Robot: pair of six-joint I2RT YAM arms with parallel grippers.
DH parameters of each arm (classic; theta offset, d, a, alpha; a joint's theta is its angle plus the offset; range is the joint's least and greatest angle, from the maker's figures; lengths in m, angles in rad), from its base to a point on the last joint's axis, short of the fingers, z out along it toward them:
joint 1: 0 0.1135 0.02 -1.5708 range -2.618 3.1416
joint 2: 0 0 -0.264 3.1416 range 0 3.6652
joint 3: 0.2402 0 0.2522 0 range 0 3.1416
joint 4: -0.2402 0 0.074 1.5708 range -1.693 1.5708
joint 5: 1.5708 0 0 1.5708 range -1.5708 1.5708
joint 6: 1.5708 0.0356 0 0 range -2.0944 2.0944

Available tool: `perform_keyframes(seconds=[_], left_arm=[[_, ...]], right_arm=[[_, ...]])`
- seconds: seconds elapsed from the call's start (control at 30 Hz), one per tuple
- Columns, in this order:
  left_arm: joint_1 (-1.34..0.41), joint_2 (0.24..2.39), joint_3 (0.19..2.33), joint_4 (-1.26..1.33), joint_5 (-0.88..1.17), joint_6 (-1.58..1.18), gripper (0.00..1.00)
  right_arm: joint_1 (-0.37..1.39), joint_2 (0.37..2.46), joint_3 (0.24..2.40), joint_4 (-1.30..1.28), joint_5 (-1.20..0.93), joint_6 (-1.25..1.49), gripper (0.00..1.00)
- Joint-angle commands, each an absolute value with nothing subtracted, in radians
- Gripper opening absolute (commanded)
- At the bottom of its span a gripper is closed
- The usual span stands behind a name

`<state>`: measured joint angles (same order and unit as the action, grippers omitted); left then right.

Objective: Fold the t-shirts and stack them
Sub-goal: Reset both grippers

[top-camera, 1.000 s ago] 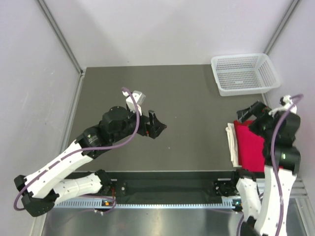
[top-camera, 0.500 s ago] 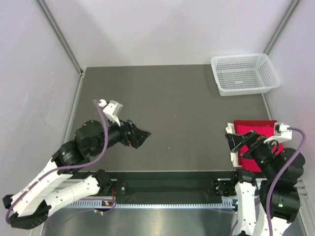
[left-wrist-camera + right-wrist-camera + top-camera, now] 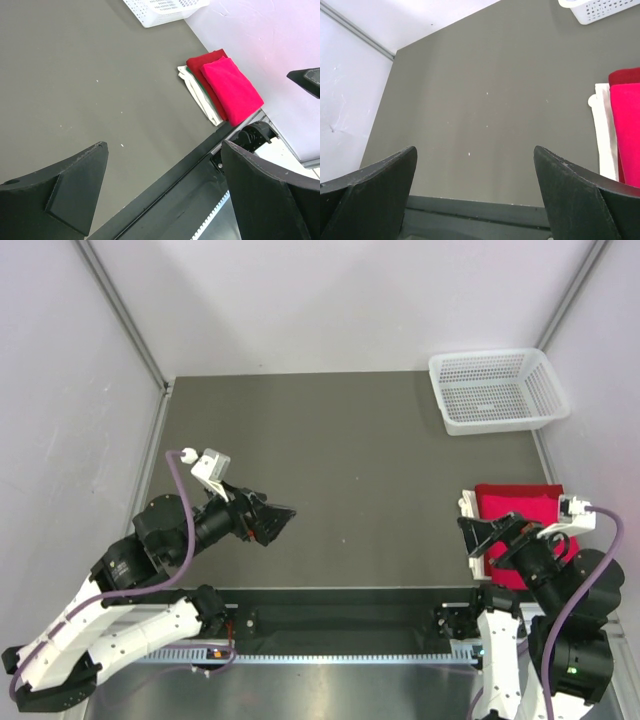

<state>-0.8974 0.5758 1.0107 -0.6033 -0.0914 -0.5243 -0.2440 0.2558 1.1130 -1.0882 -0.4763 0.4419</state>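
- Red t-shirts, folded, stacked over pale cloth, right edge of table.
- White mesh basket, far right corner.
- Left gripper, right gripper: jaws apart, empty.

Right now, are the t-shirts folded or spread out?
Folded: the t-shirts lie in one compact rectangular stack, layered edges showing; none is spread flat.

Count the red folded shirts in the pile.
2: a bright red shirt on top of the pile; a darker red shirt directly under it, peeking out. Lower layers may hide more.
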Motion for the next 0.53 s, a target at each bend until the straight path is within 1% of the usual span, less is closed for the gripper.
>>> perform_keyframes(seconds=[0.0,0.5], left_arm=[[-0.896,0.572,1.029,-0.6,-0.089,-0.517,0.99],[-0.897,0.564,1.031,-0.598,-0.089,-0.523,0.99]], right_arm=[[-0.235,0.247,1.154,-1.112,-0.477,0.417,1.0],[-0.235,0.255,1.177,-1.132,-0.466,0.408,1.0]])
